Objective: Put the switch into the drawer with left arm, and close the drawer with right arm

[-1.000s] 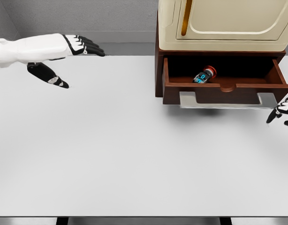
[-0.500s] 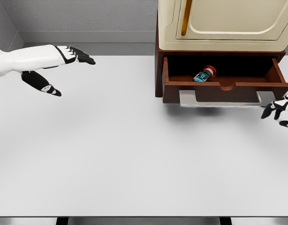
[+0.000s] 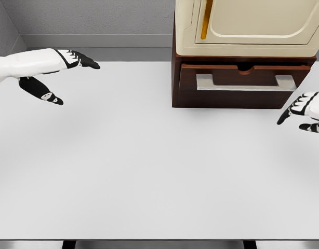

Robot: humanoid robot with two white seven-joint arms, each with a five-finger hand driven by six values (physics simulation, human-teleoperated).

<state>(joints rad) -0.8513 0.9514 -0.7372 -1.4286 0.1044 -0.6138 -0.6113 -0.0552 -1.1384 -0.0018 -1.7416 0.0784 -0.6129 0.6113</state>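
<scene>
The brown drawer (image 3: 242, 88) under the cream cabinet (image 3: 248, 26) is pushed in flush, its silver handle (image 3: 245, 82) facing me. The switch is hidden inside and cannot be seen. My right hand (image 3: 300, 111) hovers at the right edge, just below and to the right of the drawer front, fingers spread and holding nothing. My left hand (image 3: 63, 72) hangs over the table's far left, fingers extended and thumb pointing down, with nothing in it.
The white table (image 3: 149, 166) spreads across the view, its front edge near the bottom. A grey wall runs along the back. The cabinet stands at the back right, with a yellow door handle (image 3: 204, 21).
The drawer went from pulled open, with the switch showing inside, to pushed shut. My right hand moved left and up, following the drawer in. My left hand drifted further left.
</scene>
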